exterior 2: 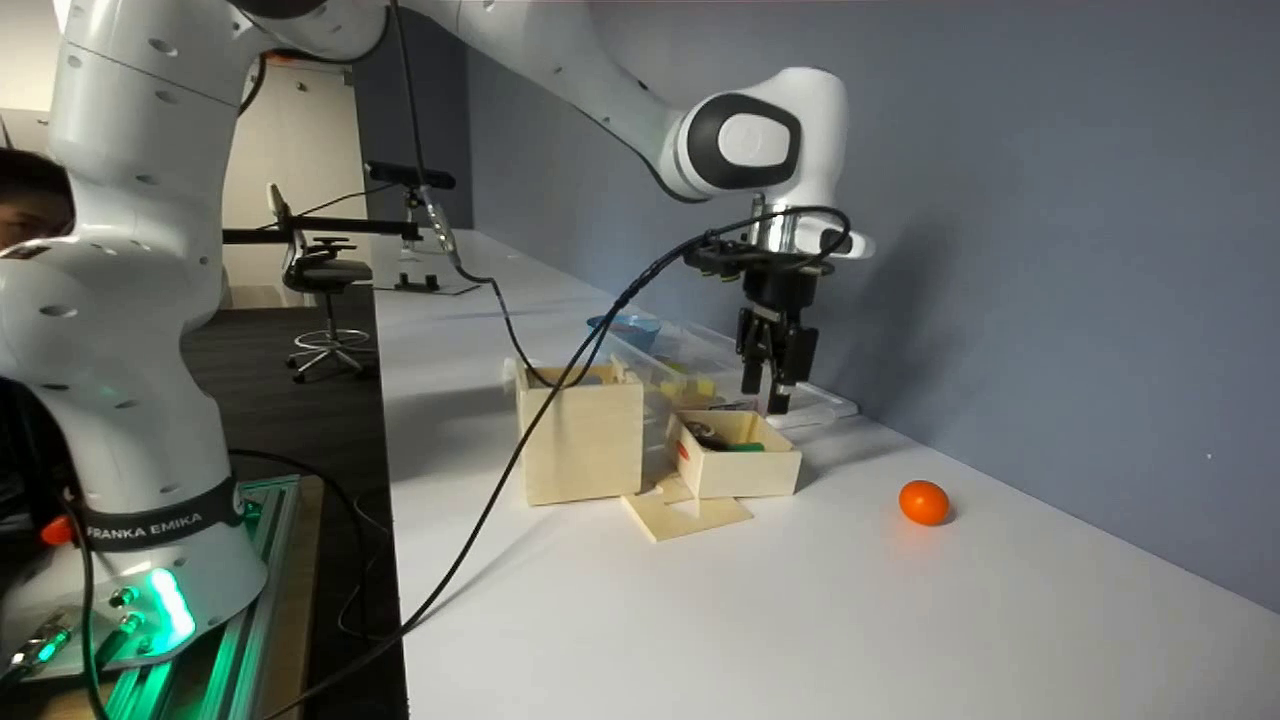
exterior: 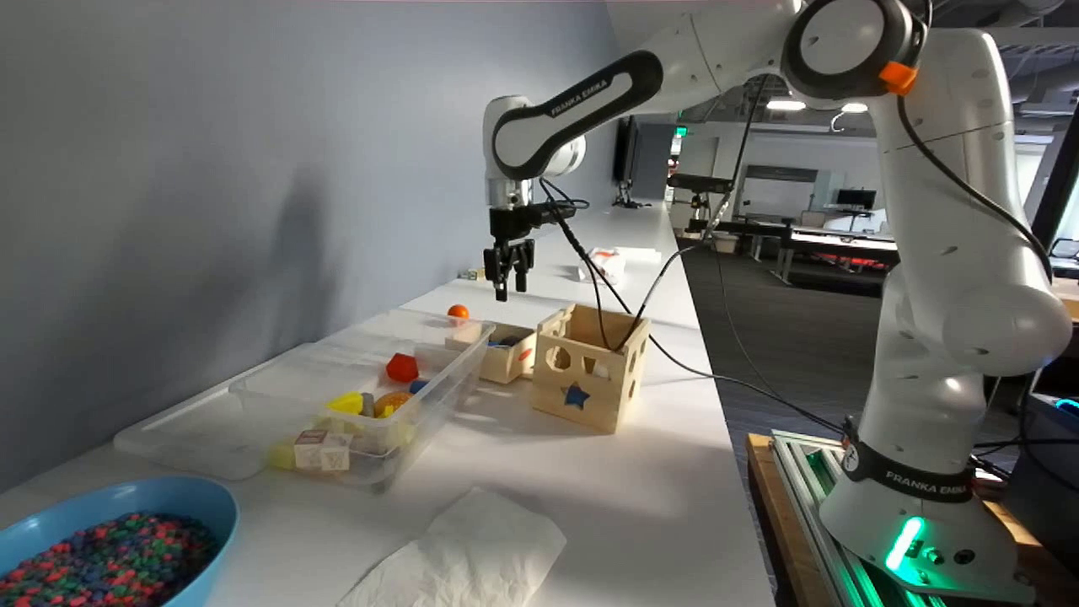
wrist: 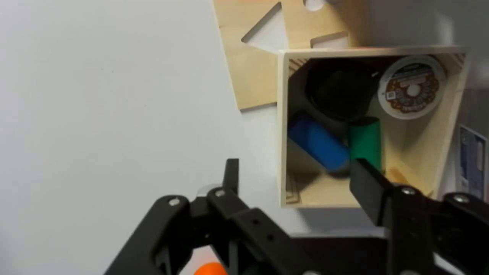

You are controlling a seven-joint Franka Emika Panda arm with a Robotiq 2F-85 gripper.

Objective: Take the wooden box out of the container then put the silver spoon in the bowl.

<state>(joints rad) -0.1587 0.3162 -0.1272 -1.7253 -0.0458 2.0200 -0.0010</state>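
Right up front in an exterior view, it's the bowl (exterior: pixel 160 497), bright blue and speckled inside, on the wall-edge side of the white surface (exterior: pixel 641 489). Level with it, between the long edges, some crinkled white paper (exterior: pixel 476 548). Next up, the container (exterior: pixel 459 388) stretches lengthwise along the wall edge, a red block (exterior: pixel 402 367) and a yellow block (exterior: pixel 344 403) inside. Then comes the tall cube (exterior: pixel 603 400), out toward the free edge, and right next to it, here's the wooden box (exterior 2: pixel 748 475)! It's outside the container, by that far end, with a flat cut-out board (exterior 2: pixel 690 517) right beside it, a blue cylinder (wrist: pixel 321 142) and a green cylinder (wrist: pixel 365 139) in it. Overhead hangs the claw (wrist: pixel 295 166), its fingers spread well apart. Beyond, near the wall edge, an orange ball (exterior: pixel 458 312); and farthest out, between the long edges, a white pack (exterior: pixel 603 265) with red marks.
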